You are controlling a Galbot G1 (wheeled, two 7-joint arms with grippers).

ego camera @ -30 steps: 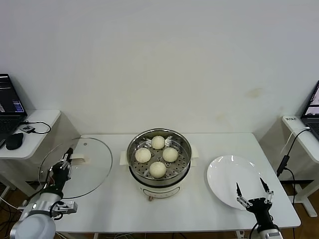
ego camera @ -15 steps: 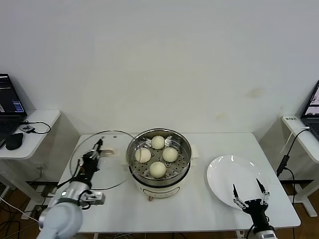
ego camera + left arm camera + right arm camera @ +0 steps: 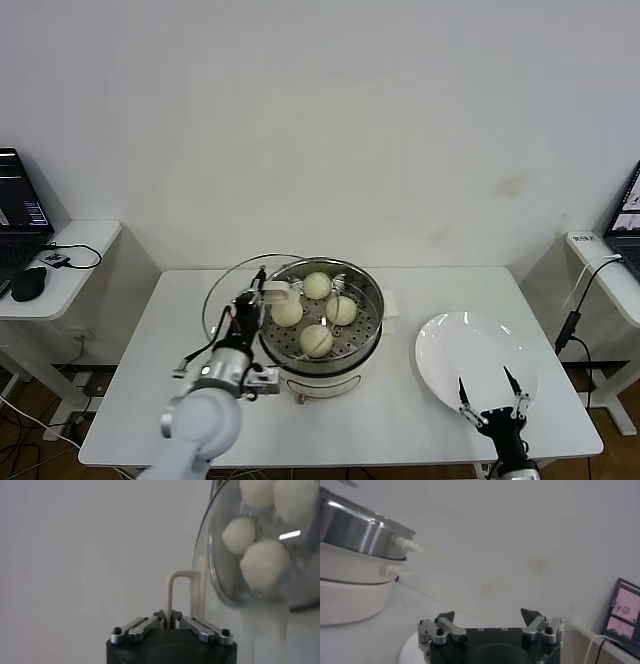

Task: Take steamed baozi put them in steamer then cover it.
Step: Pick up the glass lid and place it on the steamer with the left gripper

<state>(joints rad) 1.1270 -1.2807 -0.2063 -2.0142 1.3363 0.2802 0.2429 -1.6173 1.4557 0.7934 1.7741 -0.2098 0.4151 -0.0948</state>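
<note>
The steamer point(image 3: 368, 340) stands mid-table, a shiny steel pot on a cream-white base. Several cream-white baozi point(image 3: 317, 341) lie on its perforated tray. My left gripper point(image 3: 262, 290) is shut on the cream-white handle point(image 3: 278, 291) of the clear glass cover point(image 3: 225, 300) and holds it tilted in the air over the steamer's left rim. In the left wrist view my gripper point(image 3: 167, 617) clamps the handle point(image 3: 181, 592), and the baozi point(image 3: 263, 564) show through the glass point(image 3: 216, 585). My right gripper point(image 3: 490, 393) is open and empty at the table's front right, by the white plate.
A flat white plate point(image 3: 470, 350) lies right of the steamer. The steamer's side point(image 3: 355, 555) shows in the right wrist view. Side desks with laptops point(image 3: 20, 210) stand left and right of the table. The table's front edge is near both arms.
My left gripper has carried the cover rightward from the table's left side to the steamer's left rim. The right gripper has drawn back slightly toward the front edge.
</note>
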